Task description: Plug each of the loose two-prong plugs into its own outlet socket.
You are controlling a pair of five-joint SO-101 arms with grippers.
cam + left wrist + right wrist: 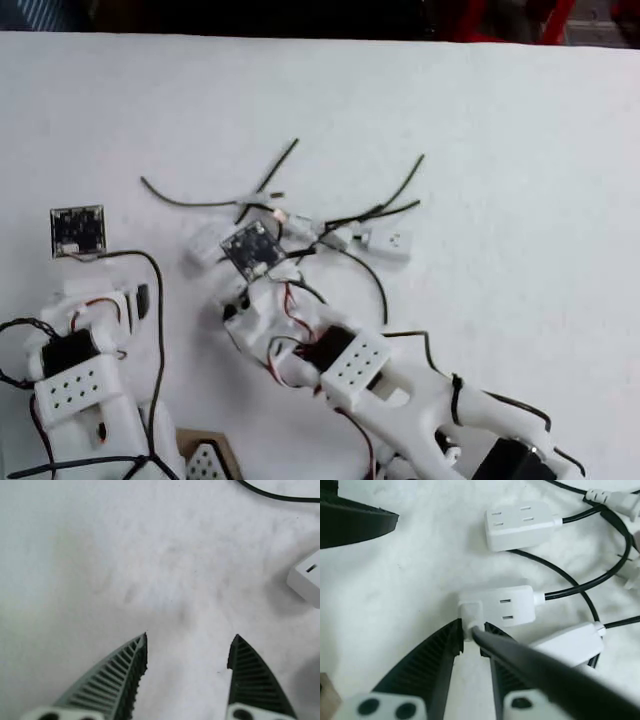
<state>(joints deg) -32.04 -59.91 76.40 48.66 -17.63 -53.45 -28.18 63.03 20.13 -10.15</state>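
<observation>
My right gripper (470, 630) is shut on a white two-prong plug (470, 611), whose black cord runs back over one finger. The plug sits against the end of a white outlet socket (510, 606); its prongs are hidden. A second outlet (520, 525) lies just beyond, and a third white block (570, 641) is beside the held one. Two loose plugs (616, 500) (631, 577) lie at the cable tangle's edge. My left gripper (190, 640) is open over bare table, apart from an outlet corner (307, 577). From above, the right arm (350, 365) reaches into the cable cluster (300, 235).
Black cords (200, 203) fan out over the white table (500, 130) behind the cluster, and one more outlet (388, 241) lies on its right side. The left arm (75, 370) stands at the near left. A black ribbed part (350, 520) sits near the right gripper.
</observation>
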